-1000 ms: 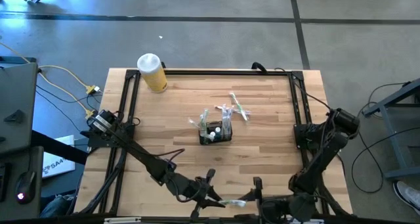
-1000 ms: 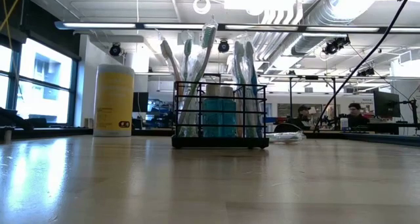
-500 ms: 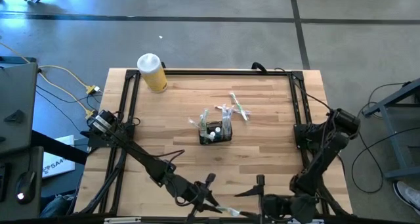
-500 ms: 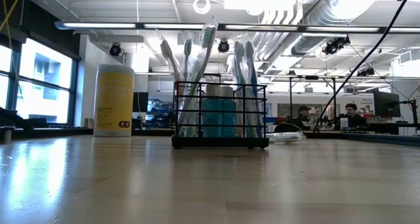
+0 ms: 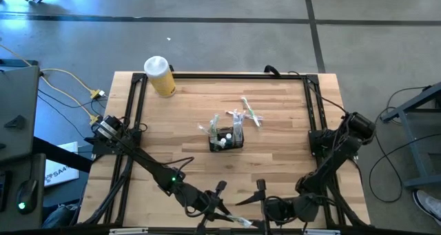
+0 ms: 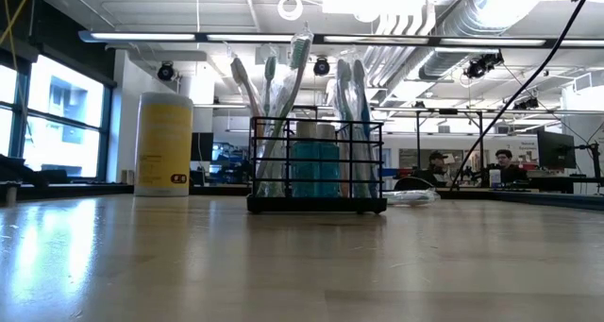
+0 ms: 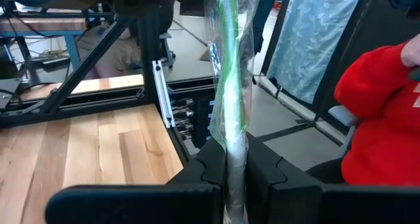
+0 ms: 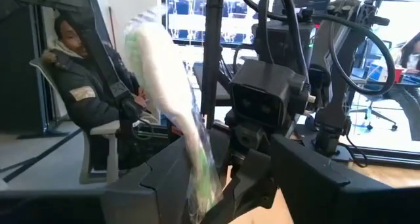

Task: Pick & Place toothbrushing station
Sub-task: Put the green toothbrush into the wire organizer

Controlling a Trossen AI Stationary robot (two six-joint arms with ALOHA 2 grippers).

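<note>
Wooden table point(image 5: 275, 152), left fingers point(image 7: 226, 168) clamping wrapped toothbrush point(image 7: 230, 86), right fingers point(image 8: 164, 178) apart.

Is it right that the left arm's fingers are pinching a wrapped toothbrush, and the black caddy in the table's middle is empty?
Not empty. The low view shows the caddy full of upright toothbrushes. The left fingers do pinch a wrapped toothbrush.

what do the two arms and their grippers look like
Both arms are dark, slim and jointed, with thin black cables running along them. The left arm carries a small green light partway down. The left gripper has thick matte black fingers with notched inner faces. The right gripper has narrow black fingers on a blocky black wrist.
</note>
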